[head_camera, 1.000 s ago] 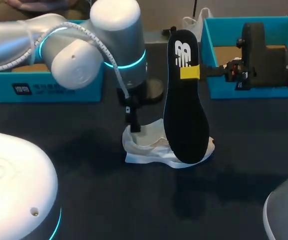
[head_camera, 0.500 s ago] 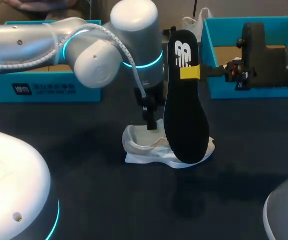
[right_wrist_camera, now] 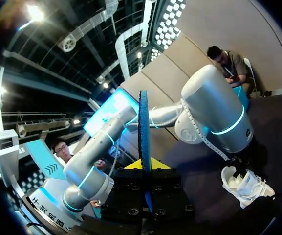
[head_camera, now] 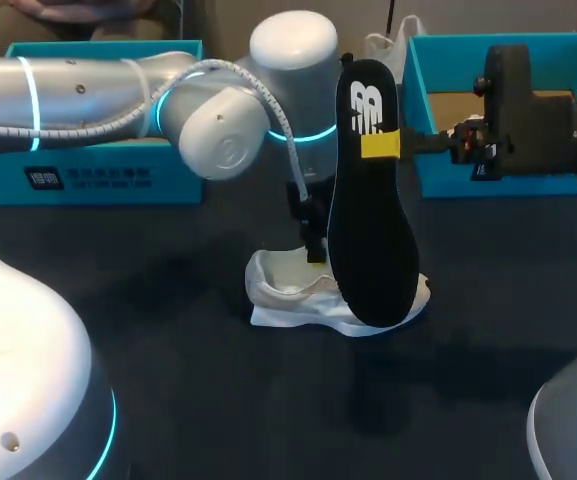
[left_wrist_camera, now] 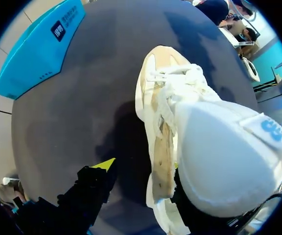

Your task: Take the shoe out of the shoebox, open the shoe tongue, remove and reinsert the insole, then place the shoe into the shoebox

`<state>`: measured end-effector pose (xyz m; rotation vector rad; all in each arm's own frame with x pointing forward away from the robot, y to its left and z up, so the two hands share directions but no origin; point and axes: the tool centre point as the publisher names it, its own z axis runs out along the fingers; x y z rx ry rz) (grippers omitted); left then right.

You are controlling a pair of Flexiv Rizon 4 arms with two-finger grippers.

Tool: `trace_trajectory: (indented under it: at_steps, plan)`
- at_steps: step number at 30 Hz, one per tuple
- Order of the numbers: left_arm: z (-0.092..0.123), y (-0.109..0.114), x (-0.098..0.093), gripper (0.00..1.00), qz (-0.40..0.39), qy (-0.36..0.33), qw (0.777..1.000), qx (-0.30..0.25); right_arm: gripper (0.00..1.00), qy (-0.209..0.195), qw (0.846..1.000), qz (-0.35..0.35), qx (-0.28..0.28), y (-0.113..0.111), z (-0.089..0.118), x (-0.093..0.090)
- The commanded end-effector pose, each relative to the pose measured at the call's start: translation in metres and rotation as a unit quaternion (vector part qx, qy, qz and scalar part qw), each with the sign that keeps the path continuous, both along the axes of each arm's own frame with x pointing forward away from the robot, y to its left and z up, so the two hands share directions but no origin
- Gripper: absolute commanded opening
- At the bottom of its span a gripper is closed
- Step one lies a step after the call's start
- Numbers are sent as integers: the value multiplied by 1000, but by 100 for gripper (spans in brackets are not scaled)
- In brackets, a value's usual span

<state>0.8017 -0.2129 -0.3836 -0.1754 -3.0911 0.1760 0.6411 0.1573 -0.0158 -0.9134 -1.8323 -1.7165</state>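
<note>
A white shoe point(head_camera: 303, 295) lies on the dark table point(head_camera: 168, 380), with its opening up. My left gripper point(head_camera: 314, 245) points down at the shoe. In the left wrist view the shoe point(left_wrist_camera: 204, 142) fills the space ahead. One yellow fingertip point(left_wrist_camera: 106, 164) stands beside the shoe's side, with a gap to it. The other finger is hidden by the shoe. My right gripper point(head_camera: 380, 143) is shut on the black insole point(head_camera: 368, 220), which stands upright with its lower end well above the shoe. The right wrist view shows the insole point(right_wrist_camera: 144, 127) edge-on between the yellow tips.
A teal shoebox point(head_camera: 98, 175) stands at the back left behind my left arm. A second teal box point(head_camera: 433, 160) is at the back right, behind my right gripper. White robot bases fill the front left point(head_camera: 18, 380) and front right point(head_camera: 568, 420) corners.
My left arm has shifted to the right along the shoe, towards the insole, and its fingers have drawn closer together. The right arm and the insole have stayed put.
</note>
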Motion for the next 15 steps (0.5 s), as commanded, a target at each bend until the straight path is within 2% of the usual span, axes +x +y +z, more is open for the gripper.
trace_trajectory:
  at_steps: [1,7,8,9,10,15]
  plan:
    - [-8,0,-1,52,-2,7,1000,4,0,1,1000,-1,-1,2,0,0]
    - [-13,1,-6,34,-3,17,1000,7,0,1,1000,-1,-1,2,0,0]
    - [-13,1,-7,20,-4,19,1000,8,0,1,1000,-1,-1,2,0,0]
    - [-14,1,-8,13,-3,23,1000,9,0,1,1000,-1,-1,2,0,0]
    - [-15,1,-8,0,-3,23,1000,8,0,1,1000,-1,-1,2,0,0]
    - [-16,0,-11,0,-6,45,999,1,0,1,1000,-1,-1,2,0,0]
